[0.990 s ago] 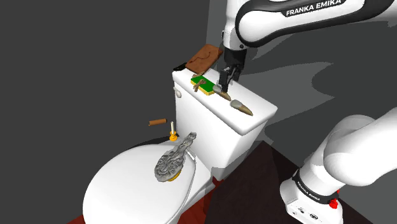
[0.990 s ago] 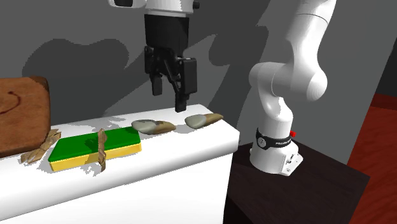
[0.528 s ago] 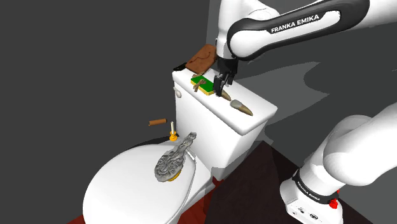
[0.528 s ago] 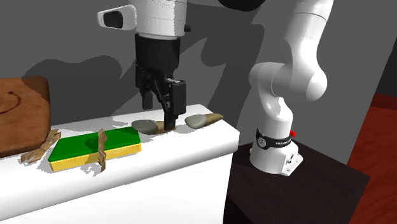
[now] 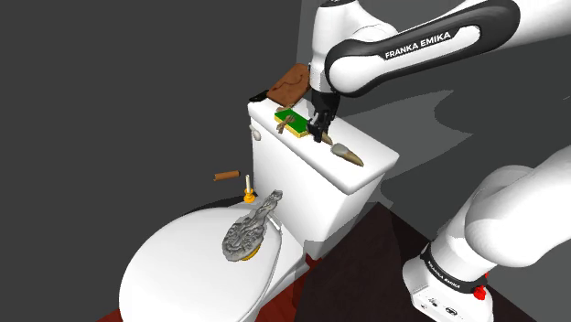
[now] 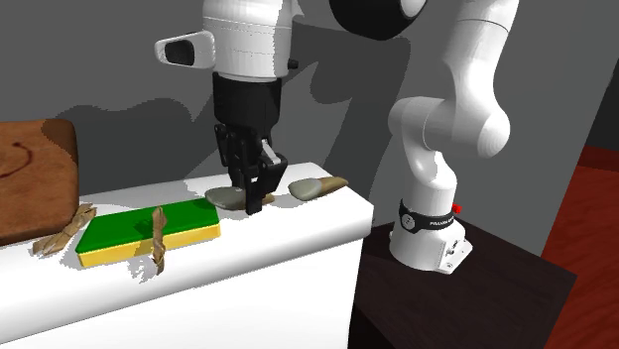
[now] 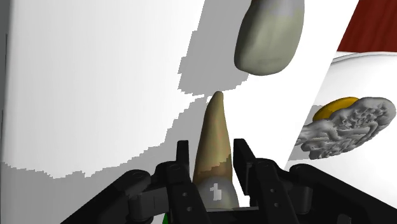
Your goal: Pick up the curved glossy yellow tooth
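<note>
Teeth: two, both lying on the white tank lid [image 6: 298, 226]: a yellowish tooth [image 7: 215, 137] and a grey-green tooth [image 6: 315, 185] just beside it, toward the second exterior view's right.
Other things on the lid: one green block [image 6: 119, 230] with a yellow underside and brown straps; one brown slab [image 6: 35, 183] at that view's left edge.
On the toilet's seat cover: one grey ornate piece [image 5: 247, 230], lower middle of the shoulder view.
Tool: the tool [image 6: 250, 198] points down at the lid, upper middle of the shoulder view, its fingers only narrowly apart.
Grasp: clenched on the yellowish tooth, one finger against each flank, the pointed tip sticking out past the fingertips.
Task thing: under the tool, on the lid, between green block and grey-green tooth.
</note>
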Motion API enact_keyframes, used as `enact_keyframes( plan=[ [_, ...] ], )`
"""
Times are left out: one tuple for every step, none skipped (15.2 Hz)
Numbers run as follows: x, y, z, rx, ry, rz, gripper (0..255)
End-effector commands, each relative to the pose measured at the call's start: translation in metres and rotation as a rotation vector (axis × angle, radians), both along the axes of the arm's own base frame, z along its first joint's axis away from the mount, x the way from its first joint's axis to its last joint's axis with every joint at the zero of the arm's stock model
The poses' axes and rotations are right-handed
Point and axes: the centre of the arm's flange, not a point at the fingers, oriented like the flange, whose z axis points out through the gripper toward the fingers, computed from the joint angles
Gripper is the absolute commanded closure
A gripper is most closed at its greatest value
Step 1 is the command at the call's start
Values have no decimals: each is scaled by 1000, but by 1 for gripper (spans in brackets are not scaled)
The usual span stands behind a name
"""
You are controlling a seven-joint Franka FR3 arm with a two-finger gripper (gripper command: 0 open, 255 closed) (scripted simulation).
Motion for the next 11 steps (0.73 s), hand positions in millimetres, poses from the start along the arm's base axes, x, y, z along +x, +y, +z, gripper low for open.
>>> enact_keyframes(
  plan=[
    [0,0,0,0,0,0,255],
    [0,0,0,0,0,0,255],
    [0,0,0,0,0,0,255],
    [0,0,0,0,0,0,255],
    [0,0,0,0,0,0,255],
    [0,-1,0,0,0,0,255],
    [0,-1,5,0,0,0,255],
    [0,-1,11,0,0,0,255],
    [0,-1,16,0,0,0,255],
    [0,-1,21,0,0,0,255],
    [0,-1,26,0,0,0,255]
  ],
)
